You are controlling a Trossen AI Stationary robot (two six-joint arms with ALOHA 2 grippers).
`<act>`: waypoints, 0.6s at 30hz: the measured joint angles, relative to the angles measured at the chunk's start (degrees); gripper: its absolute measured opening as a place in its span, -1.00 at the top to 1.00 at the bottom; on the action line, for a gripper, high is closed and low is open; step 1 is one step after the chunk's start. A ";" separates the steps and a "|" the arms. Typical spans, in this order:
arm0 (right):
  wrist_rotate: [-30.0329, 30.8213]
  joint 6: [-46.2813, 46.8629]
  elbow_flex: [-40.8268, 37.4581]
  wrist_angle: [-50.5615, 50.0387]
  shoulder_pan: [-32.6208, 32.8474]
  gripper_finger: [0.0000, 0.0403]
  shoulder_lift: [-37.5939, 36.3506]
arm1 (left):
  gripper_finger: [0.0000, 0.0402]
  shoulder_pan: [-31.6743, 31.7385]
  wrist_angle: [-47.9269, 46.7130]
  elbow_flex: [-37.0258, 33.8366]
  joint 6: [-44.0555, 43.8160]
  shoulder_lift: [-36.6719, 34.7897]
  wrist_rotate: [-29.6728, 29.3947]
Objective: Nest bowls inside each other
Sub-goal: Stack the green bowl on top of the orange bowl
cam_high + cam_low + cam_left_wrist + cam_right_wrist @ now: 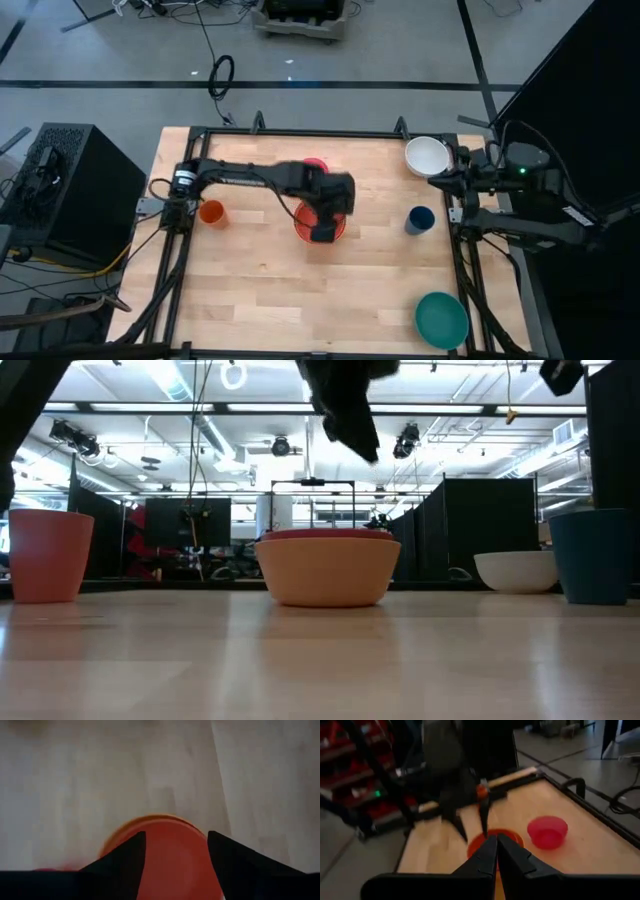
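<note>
A red bowl (312,226) sits nested in an orange-yellow bowl (328,575) at the table's middle; its red rim (328,535) shows just above the orange one. My left gripper (176,845) hangs open above this pair, clear of it, fingers pointing down. A pink bowl (547,831) stands on the table just beyond, toward the far edge. A white bowl (427,155) is at the far right and a teal bowl (441,320) at the near right. My right gripper (496,851) is shut and empty, drawn back at the table's right edge.
A small orange cup (211,212) stands at the left and a dark blue cup (420,220) at the right of the nested pair. A black frame (300,132) borders the table. Bare wood lies along the near side.
</note>
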 joint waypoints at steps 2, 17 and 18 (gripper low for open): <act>0.17 -2.37 2.10 -4.28 0.02 1.00 1.43 | 0.04 1.48 1.45 0.02 -0.34 -2.02 0.54; 5.80 -4.62 6.02 -19.73 9.34 1.00 7.89 | 0.15 5.41 27.30 -16.66 -14.09 -15.29 4.50; 6.35 -4.34 6.04 -19.83 10.21 1.00 8.07 | 0.15 5.49 29.23 -18.24 -15.17 -16.12 4.59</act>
